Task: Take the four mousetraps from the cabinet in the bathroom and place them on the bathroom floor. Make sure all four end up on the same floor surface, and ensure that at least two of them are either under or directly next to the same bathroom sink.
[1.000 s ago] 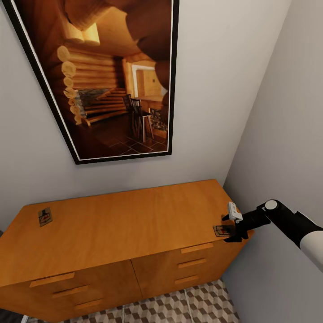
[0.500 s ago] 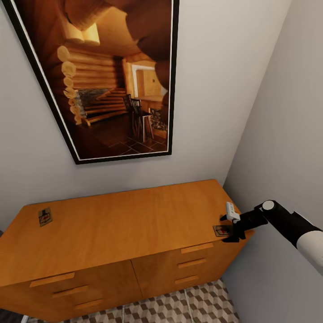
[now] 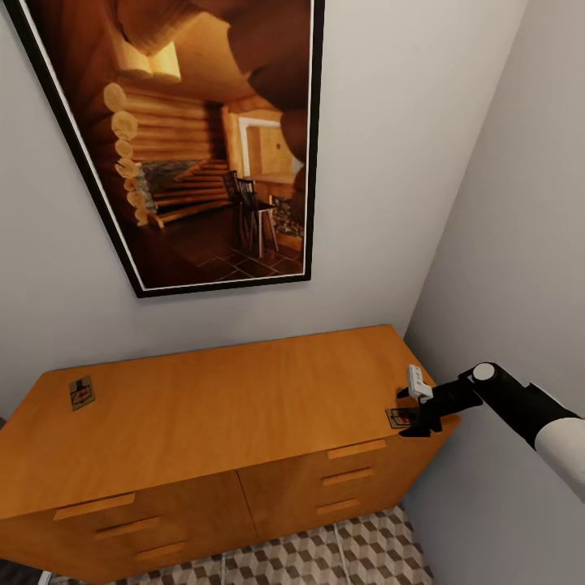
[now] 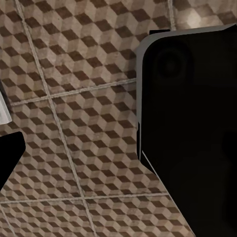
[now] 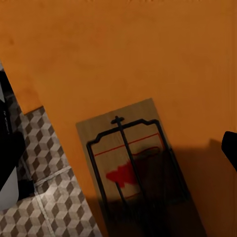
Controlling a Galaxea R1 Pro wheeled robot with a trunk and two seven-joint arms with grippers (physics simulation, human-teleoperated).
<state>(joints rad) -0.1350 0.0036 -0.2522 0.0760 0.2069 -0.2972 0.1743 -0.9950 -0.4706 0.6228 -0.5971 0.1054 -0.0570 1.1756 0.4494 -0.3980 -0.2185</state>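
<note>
large framed log-cabin picture [image 3: 203,138] on pale grey wall [image 3: 390,162]

Two mousetraps, one cabinet, one picture

One mousetrap [image 3: 81,392] lies at the cabinet's [image 3: 227,406] left end and a second mousetrap [image 3: 401,418] at its right front corner; the cabinet front shows six bar handles, and one framed picture [image 3: 195,138] hangs on the wall above it.

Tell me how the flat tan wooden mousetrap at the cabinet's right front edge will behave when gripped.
The flat tan wooden mousetrap looks thin and stiff, so it probably won't flex. Lying flush on the orange-brown wooden cabinet, it gives the right gripper little edge, and may slide. Its dark wire bar is likely springy and could snap.
</note>
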